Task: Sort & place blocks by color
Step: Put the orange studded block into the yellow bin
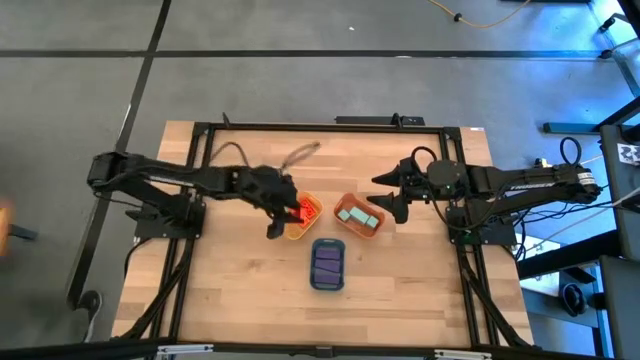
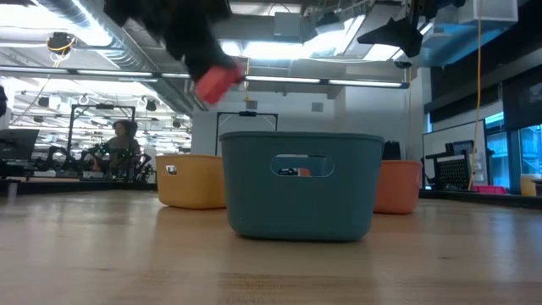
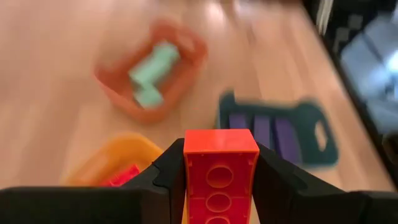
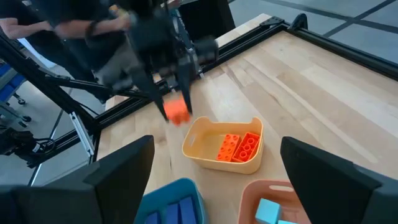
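Note:
My left gripper [image 1: 290, 212] is shut on a red-orange block [image 3: 220, 169], which hangs in the air by the yellow tray [image 1: 309, 226], also seen as the block [image 2: 218, 82]. That yellow tray [image 4: 205, 155] holds red-orange blocks [image 4: 239, 147]. The orange tray [image 1: 347, 226] holds teal blocks [image 1: 360, 216]. The blue tray [image 1: 328, 280] holds purple blocks [image 1: 328, 261]. My right gripper [image 1: 385, 196] hangs open above the orange tray's right side, its fingers [image 4: 127, 171] wide apart around nothing. My left gripper pinches the red-orange block by its two long sides [image 3: 188, 177] between its two fingers. The block lies along the fingers and sticks out past their free ends. The fingers slant down from the table's left side. The block hangs clear of the table and trays.
The three trays stand close together at the table's middle, the blue tray [image 2: 301, 182] nearest the front edge. Bare wood lies to the left, right and front of them. A dark frame [image 1: 330, 125] runs along the table's far edge. A person [image 2: 123, 144] sits in the room behind.

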`<state>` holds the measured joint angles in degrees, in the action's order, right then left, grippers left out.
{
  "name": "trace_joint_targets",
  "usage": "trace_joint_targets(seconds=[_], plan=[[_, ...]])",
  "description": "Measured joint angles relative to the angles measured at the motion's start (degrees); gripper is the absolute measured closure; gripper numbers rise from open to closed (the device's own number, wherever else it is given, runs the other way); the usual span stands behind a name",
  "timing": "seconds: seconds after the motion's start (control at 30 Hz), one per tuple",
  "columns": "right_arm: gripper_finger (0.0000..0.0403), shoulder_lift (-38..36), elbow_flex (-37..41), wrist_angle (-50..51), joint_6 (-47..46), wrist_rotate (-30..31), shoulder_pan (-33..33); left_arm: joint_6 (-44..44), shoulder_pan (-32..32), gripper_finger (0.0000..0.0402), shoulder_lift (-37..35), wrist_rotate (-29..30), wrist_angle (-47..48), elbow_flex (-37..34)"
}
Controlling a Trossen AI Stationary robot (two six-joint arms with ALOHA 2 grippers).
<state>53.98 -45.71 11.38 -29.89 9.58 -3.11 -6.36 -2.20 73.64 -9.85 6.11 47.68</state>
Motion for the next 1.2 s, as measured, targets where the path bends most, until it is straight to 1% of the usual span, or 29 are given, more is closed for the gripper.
trace_joint_targets(seconds=[0.2, 0.3, 0.43, 0.7, 0.83, 0.9, 1.07, 1.2], plan=[[0.0053, 0.0, 0.0, 0.0, -0.17, 0.81, 0.0, 3.96, 1.39, 0.0275, 8.95, -0.05, 1.38, 0.0], [0.0053, 0.0, 0.0, 0.0, -0.24, 1.36, -0.02, 4.49, 1.46, 0.0275, 11.72, 0.06, 1.16, 0.02], [0.0053, 0.11, 0.0, 0.0, -0.32, 1.38, -0.01, 8.89, 1.44, 0.0275, 14.04, 1.65, 1.47, 0.06], [0.0053, 1.9, 0.02, 0.01, -1.4, 1.38, -0.02, 16.44, 1.42, 0.0275, 15.26, 4.85, 5.1, 0.07], [0.0053, 3.2, 0.02, -0.46, -1.4, 1.38, -0.02, 19.97, 1.44, 0.0275, 15.26, 4.81, 6.29, 0.07], [0.0053, 3.75, 0.02, -0.83, -1.41, 1.38, -0.02, 20.43, 1.44, 0.0271, 15.26, 4.66, 6.94, 0.07], [0.0053, 4.52, 0.02, -0.81, -1.55, 1.38, -0.02, 20.49, 1.44, 0.0247, 15.26, 4.78, 7.02, 0.07], [0.0053, 4.46, 0.02, -0.9, -1.55, 1.38, -0.02, 20.51, 1.44, 0.0239, 15.26, 4.79, 6.95, 0.07]])
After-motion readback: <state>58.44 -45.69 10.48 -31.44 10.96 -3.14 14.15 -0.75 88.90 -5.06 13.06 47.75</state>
